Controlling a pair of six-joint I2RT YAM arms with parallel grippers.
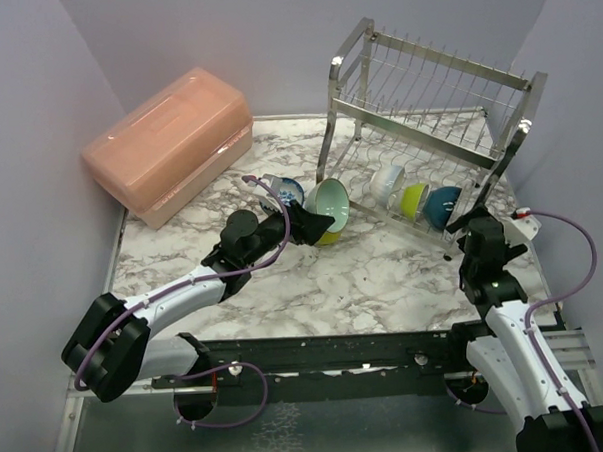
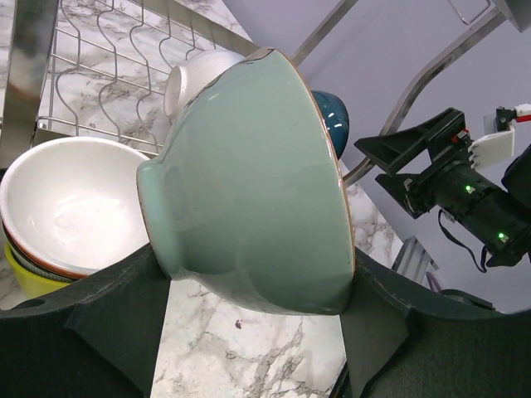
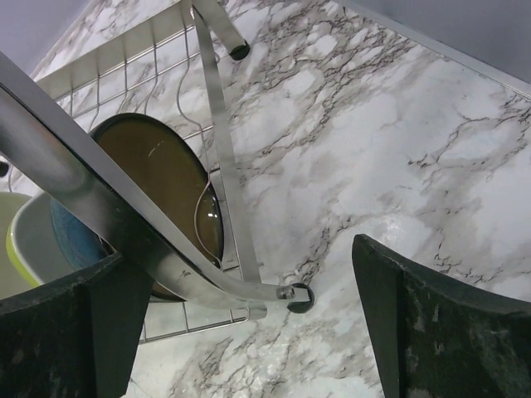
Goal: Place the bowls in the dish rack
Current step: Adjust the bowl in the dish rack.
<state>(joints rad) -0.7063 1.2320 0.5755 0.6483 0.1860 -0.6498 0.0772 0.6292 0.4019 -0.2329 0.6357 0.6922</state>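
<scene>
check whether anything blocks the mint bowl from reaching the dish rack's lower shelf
only the dish rack's near-left chrome leg, right beside the mint bowl; empty slots lie past it, left of the white bowl. nothing else visible between.

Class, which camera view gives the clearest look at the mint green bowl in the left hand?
The left wrist view: the mint green bowl fills the frame, on its side, gripped by the left hand. The top external view shows it small, partly covered by that hand. The right wrist view misses it.
</scene>
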